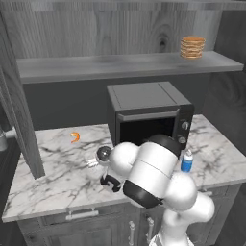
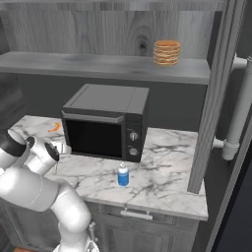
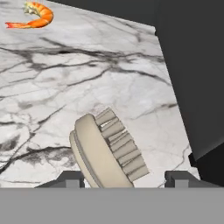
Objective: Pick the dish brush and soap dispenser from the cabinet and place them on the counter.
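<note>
The brush [image 3: 105,151] is seen in the hand view with its round pale head tilted on edge, bristles pointing to the upper right. The head lies between the two dark fingertips [image 3: 70,178] of the pincer [image 3: 124,179]. The tips stand apart on either side of the head, with a visible gap to each; the pincer is set wide and no grip on the brush is shown. Whether the head rests on the table [image 3: 65,78] cannot be told. The handle is not visible.

In the left base view, the pincer [image 1: 93,162] is located low over the table [image 1: 53,168], just left of the microwave [image 1: 149,113] and largely hidden by the white arm.

The soap bottle [image 1: 187,161] stands upright on the table in front of the microwave's right end, below its knobs. In the right base view the bottle [image 2: 123,175] is seen free-standing, near the front edge of the table [image 2: 162,182] and apart from the microwave [image 2: 106,120].

A shrimp [image 1: 75,137] lies on the table to the left of the microwave, well apart from the pincer. In the hand view the shrimp [image 3: 33,17] appears at the upper left.

The cabinet [image 1: 96,29] is mounted above the table. On its grey shelf [image 1: 96,66], a pancake stack [image 1: 192,47] stands toward the right end. A cabinet door [image 2: 216,93] stands open, seen edge-on at the right of the right base view.
</note>
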